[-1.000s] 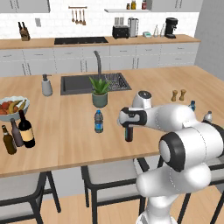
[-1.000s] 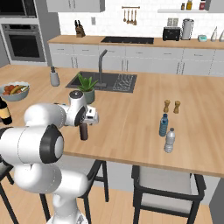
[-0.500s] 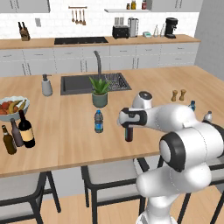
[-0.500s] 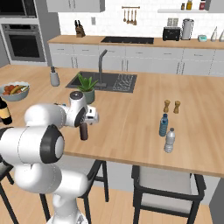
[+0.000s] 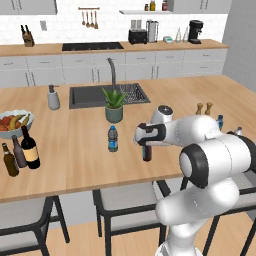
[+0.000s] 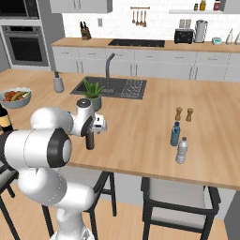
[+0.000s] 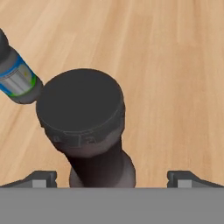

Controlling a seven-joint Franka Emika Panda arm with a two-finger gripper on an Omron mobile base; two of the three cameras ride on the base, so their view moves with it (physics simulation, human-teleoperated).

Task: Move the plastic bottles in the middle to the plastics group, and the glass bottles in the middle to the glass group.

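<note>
Very little has changed over the last second: in both base views the arm has shifted slightly and every bottle stands where it stood; the jaws remain fully open, one to each side of the beer bottle (image 7: pixel 81 107), with clear gaps to the glass, gripping nothing; in the hand view the left fingertip (image 7: pixel 41 178) sits at the lower left edge and its partner at the lower right, the dark cap and neck rising between them; so the hand appears to be still settling in place and the grasp not yet made. The beer bottle (image 5: pixel 146 152) stands upright on the tabletop (image 5: pixel 80 150) just right of centre in the left base view, directly under the hand; the water bottle (image 5: pixel 113 138) with its blue band stands near it, to its left in that frame, and shows at the upper left of the hand view (image 7: pixel 17 78). The wine bottle (image 5: pixel 30 147) stands at the far left of the frame, close beside the two short brown bottles of the glass group (image 5: pixel 14 157); the plastics group (image 6: pixel 178 141) waits at the right of the right base view, well apart from the hand. My judgement: the slight motion means closing on the beer bottle's neck is the step in hand, and then a long carry to the glass group; the water bottle remains to be moved.
</note>
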